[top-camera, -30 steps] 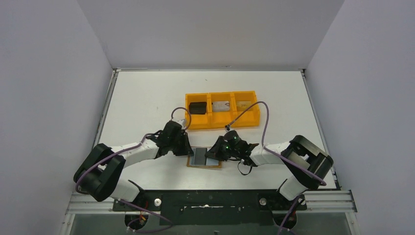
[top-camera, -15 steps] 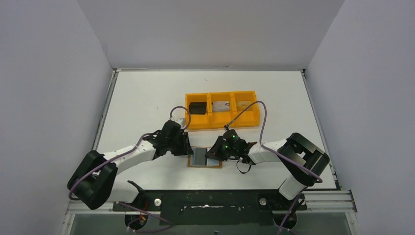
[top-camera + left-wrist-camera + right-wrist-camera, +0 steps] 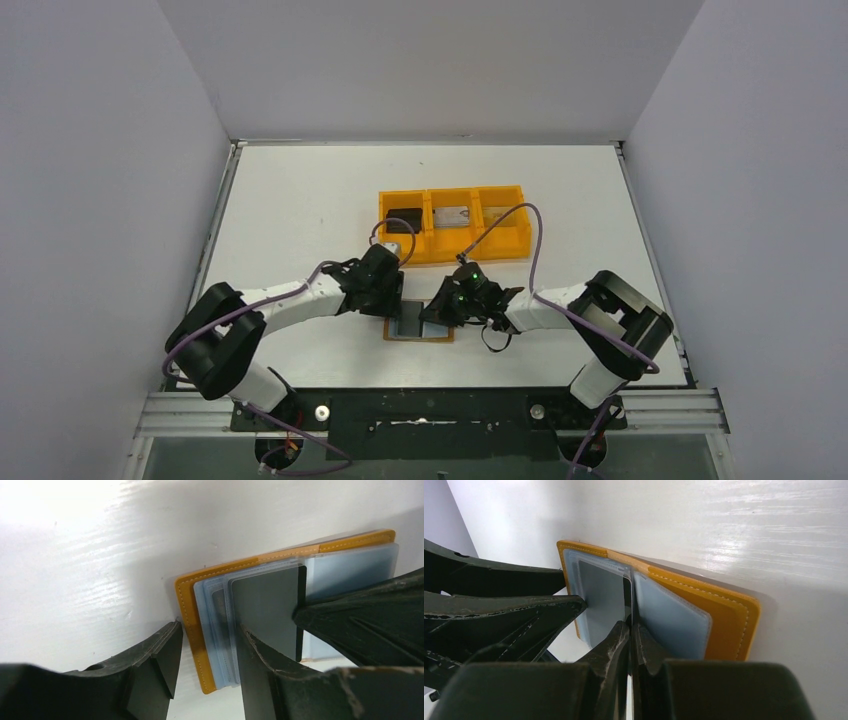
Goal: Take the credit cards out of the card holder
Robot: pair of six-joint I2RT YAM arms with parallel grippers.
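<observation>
— What colour is the card holder (image 3: 191, 625)?
— Tan-orange, with pale stitching along its edge and grey-blue see-through pockets (image 3: 350, 570). The credit card (image 3: 265, 610) is dark grey.
— And around it?
— Bright orange tray (image 3: 510, 248), white desk (image 3: 300, 200).

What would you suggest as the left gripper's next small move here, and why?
Probably ease the open left gripper down and close it on the left edge of the card holder. Its jaws straddle that side of the card holder, and the shut right gripper sits at the fold.
</observation>
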